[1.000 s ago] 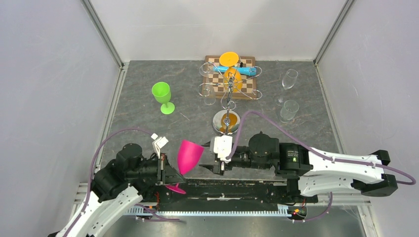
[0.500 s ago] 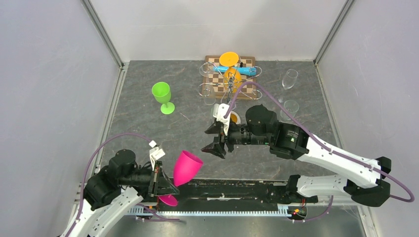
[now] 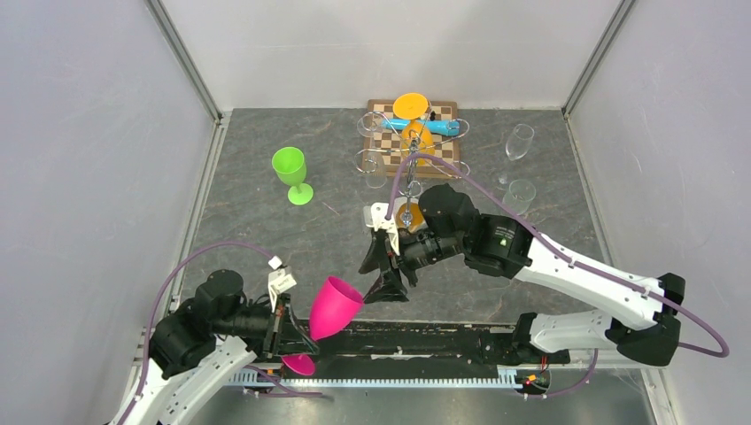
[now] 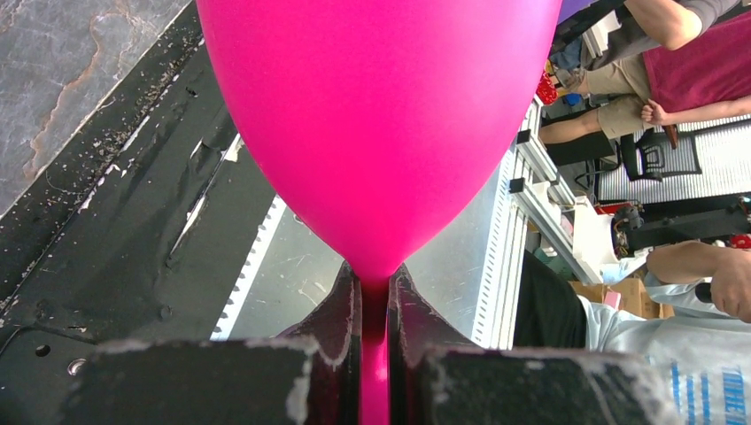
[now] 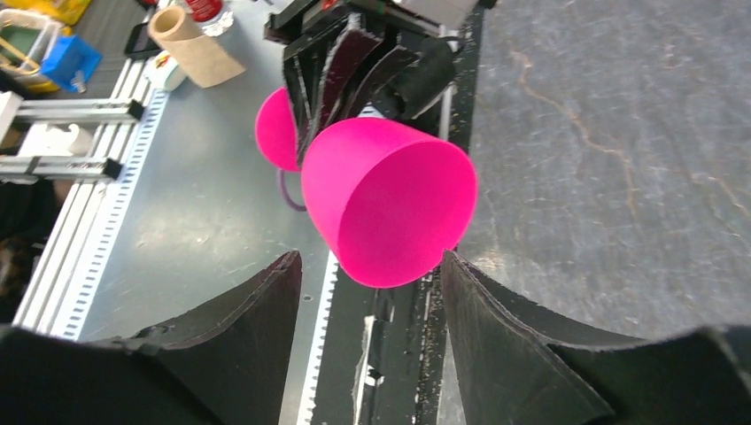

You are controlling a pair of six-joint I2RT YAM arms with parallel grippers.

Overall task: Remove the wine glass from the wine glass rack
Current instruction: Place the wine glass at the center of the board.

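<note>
You have the pink wine glass (image 3: 335,305) off the wine glass rack (image 3: 413,159). The left gripper (image 4: 374,285) is clamped on its stem, with the bowl tilted over the near edge of the table (image 3: 257,221). The rack stands well apart at back centre. The right gripper (image 3: 381,276) has its jaws apart, holds nothing and sits just beside the bowl's rim

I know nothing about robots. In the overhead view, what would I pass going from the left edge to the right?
green glass → pink glass → rack → clear glasses, two of them, one nearer than the other
</note>
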